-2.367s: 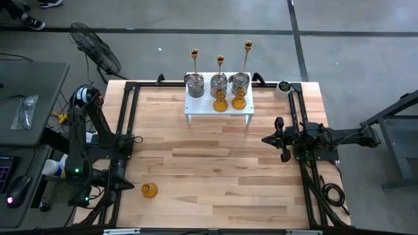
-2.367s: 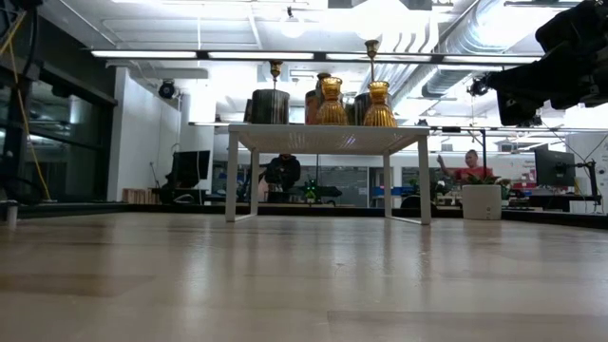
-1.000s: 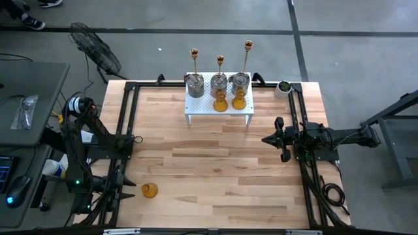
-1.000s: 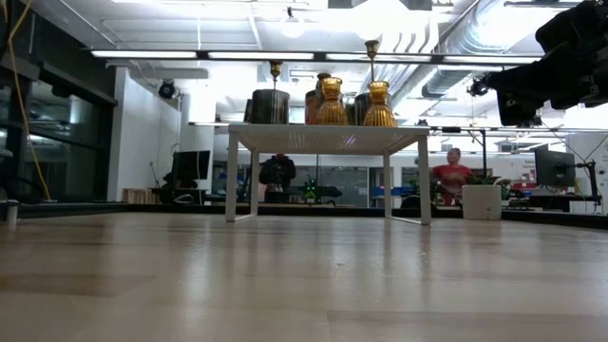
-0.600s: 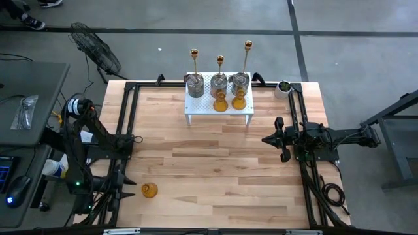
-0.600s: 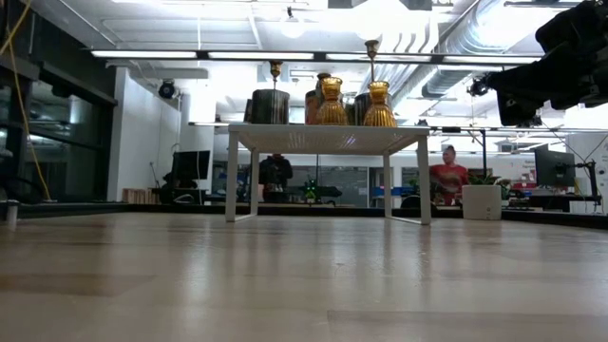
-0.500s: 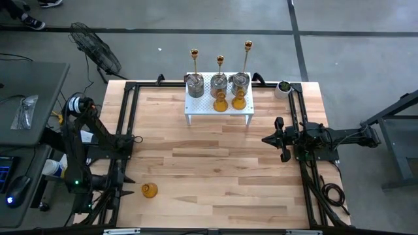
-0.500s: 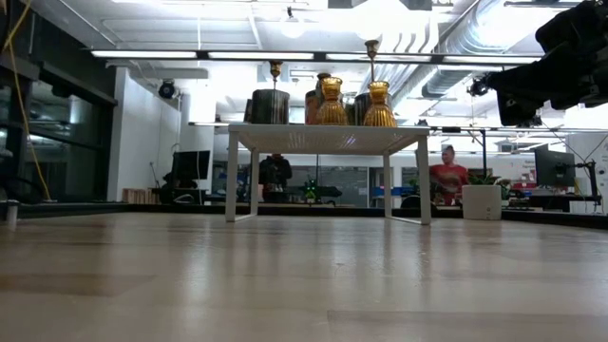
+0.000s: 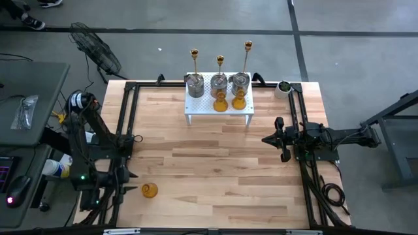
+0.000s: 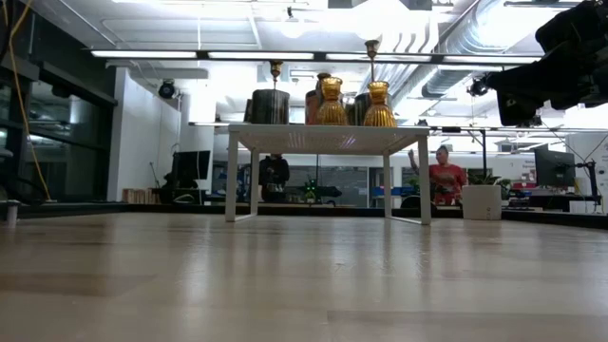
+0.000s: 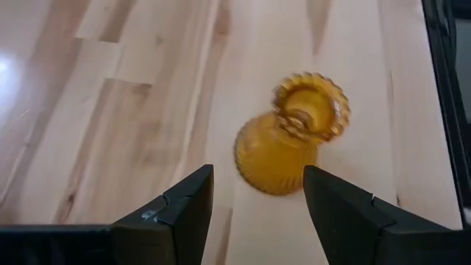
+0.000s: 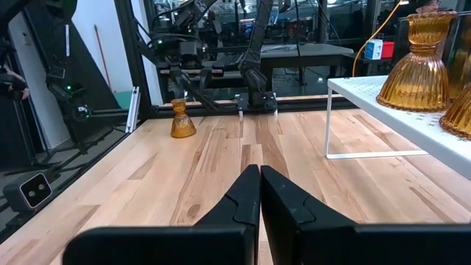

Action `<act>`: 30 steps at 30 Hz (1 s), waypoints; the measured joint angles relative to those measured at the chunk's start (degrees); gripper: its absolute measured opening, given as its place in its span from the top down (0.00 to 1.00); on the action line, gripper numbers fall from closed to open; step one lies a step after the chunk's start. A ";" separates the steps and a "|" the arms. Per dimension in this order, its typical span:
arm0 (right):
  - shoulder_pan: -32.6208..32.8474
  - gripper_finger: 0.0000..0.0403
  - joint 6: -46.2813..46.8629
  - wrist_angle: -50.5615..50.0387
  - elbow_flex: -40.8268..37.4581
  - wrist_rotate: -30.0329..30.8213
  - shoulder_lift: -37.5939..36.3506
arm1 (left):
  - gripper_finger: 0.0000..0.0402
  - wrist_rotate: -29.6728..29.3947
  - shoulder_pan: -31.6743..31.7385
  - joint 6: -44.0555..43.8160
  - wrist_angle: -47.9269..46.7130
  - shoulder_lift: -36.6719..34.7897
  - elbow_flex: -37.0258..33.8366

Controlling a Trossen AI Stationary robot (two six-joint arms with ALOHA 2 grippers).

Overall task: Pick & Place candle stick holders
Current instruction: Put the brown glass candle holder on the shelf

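Note:
One amber glass holder point(image 9: 149, 190) stands upright on its base on the table near the front left corner; it also shows in the left wrist view point(image 11: 291, 136) and the right wrist view point(image 12: 182, 119). My left gripper point(image 11: 257, 199) is open just short of it, touching nothing; it also shows in the high view point(image 9: 128, 175). Three gold sticks point(image 9: 220, 62), three silver holders point(image 9: 218, 83) and two amber holders point(image 9: 230, 100) stand on a white stand point(image 9: 202, 108) at the far edge. My right gripper point(image 9: 268, 139) is shut and empty at the right.
A small green plant in a white pot point(image 9: 283, 87) stands at the far right corner. Black frame rails point(image 9: 128, 124) run along the table's left and right edges. Bare wood point(image 9: 215, 170) lies between the stand and the near edge. A person point(image 10: 442, 171) stands in the room behind.
My left arm has shifted a little toward the table's right, toward the amber holder on the table. The holders have not moved. The person in the room behind has walked left.

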 joint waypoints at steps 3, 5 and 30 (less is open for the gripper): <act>0.00 0.99 0.00 -0.06 -0.02 0.04 0.00 | 0.49 0.63 -0.03 4.01 1.98 0.70 -0.15; 0.00 0.99 0.01 -0.07 -0.01 -0.01 0.00 | 0.49 -0.01 -0.07 6.10 3.76 1.18 -0.76; 0.00 0.99 0.01 0.00 -0.02 -0.02 0.00 | 0.29 -0.92 2.97 8.93 9.45 1.20 -3.37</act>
